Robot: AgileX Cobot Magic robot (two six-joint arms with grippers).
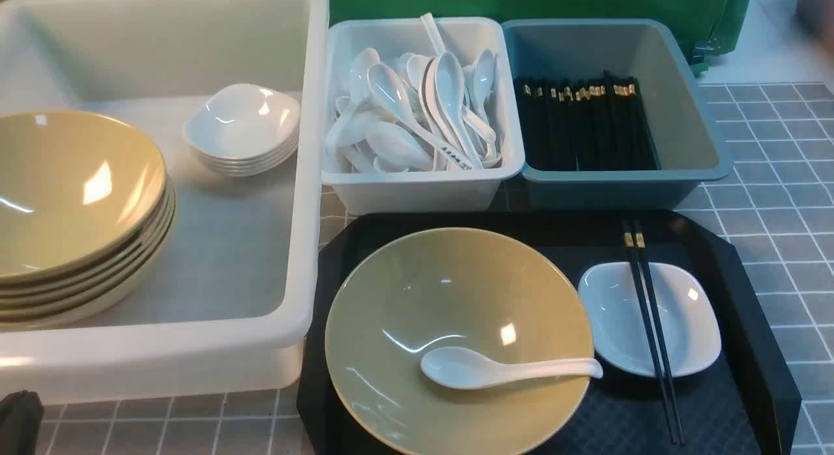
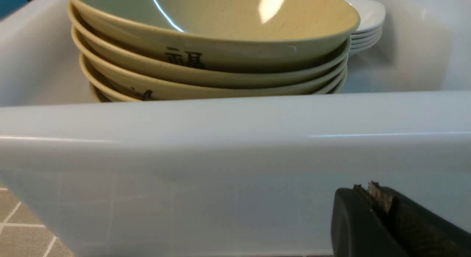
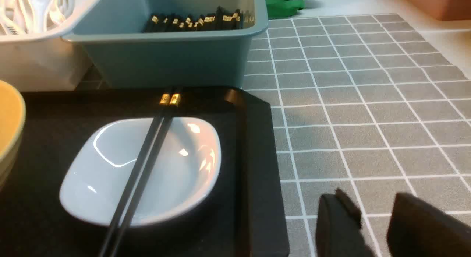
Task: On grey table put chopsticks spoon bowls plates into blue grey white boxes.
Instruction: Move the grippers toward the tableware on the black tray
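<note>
Surface: grey table (image 1: 782, 181), white-gridded, ran along the right and bottom edges of the front view.
Chopsticks: the black chopsticks (image 1: 651, 331) lay side by side across the plate (image 1: 700, 331), lower right of frame, with their gold bands toward the top.
Handling: they were probably light, stiff and slick. The span bridging the plate stood clear of the tray and looked the best place to pinch both together.
Spoon: the white spoon (image 1: 495, 368) lay in the bowl (image 1: 423, 292), lower centre, its handle on the right-hand rim. It looked glossy, probably slippery and easy to chip.
Tray: the black tray (image 1: 749, 351) carried all four.
Boxes: the blue-grey box (image 1: 690, 135), upper right, held bundled sticks (image 1: 586, 122). The white box (image 1: 417, 191), upper centre, held piled spoons (image 1: 417, 109). The translucent tub (image 1: 306, 181), left, held stacked bowls (image 1: 65, 201) and small dishes (image 1: 241, 126).
Pincers: the right pincer (image 3: 375, 213) was released and empty, over the table just beside the tray. The left pincer (image 2: 362, 192) was clenched on nothing, near the tub's outer wall.
</note>
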